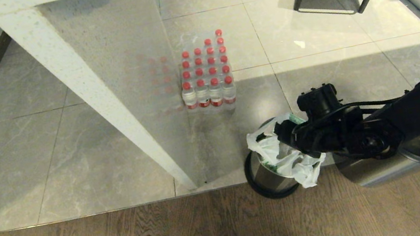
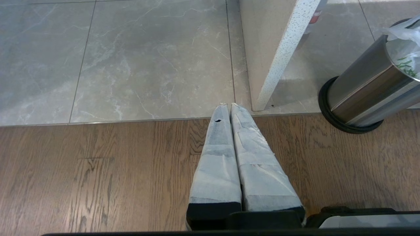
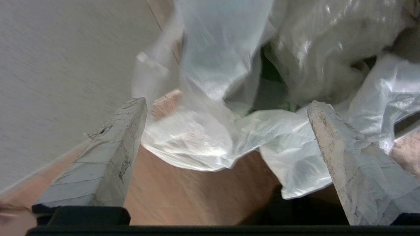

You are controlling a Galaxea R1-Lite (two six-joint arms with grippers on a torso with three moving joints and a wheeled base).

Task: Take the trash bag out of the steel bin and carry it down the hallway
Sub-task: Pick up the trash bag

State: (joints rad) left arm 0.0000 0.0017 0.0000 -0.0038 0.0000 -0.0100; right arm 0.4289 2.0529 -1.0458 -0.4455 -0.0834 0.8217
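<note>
white trash bag [image 3: 210, 144] between spread fingers [image 3: 108, 164]

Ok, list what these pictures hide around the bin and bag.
- Head view: right arm covers the right gripper, much of the trash bag and the steel bin mouth.
- Right wrist view: bag contents blurred, hidden by plastic.
- Left wrist view: picture edge crops the bin; left gripper hangs over the floor.
</note>
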